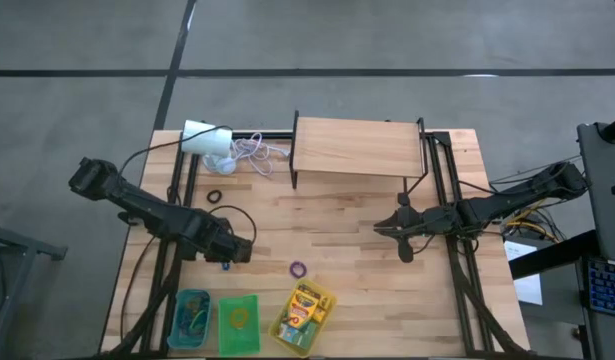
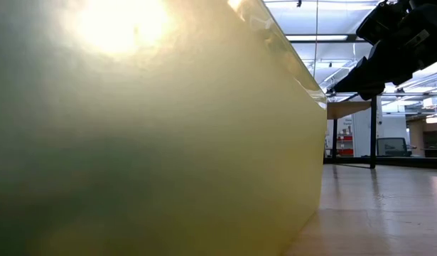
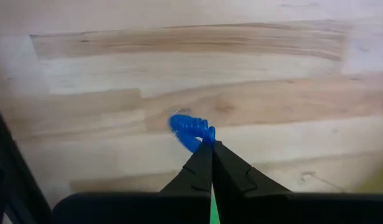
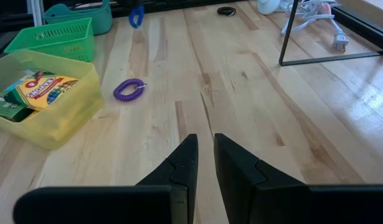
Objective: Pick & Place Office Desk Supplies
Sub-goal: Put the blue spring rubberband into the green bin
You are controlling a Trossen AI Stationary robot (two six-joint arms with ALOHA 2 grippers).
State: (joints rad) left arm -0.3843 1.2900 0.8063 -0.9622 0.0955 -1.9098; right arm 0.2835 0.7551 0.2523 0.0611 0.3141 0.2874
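Three baskets [image 1: 238, 322] line the table's [image 1: 367, 290] front-left edge — a shelf [image 1: 356, 147] stands behind.

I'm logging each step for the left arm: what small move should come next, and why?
Probably lift straight up: the left gripper is shut on the blue band, which lies on the table. Then it can carry it toward the teal basket.

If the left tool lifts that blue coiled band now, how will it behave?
The blue coiled band looks soft, so it will probably sag or stretch. It seems very light. The left tool is shut on one edge only, so the band may dangle or slip off the wooden table.
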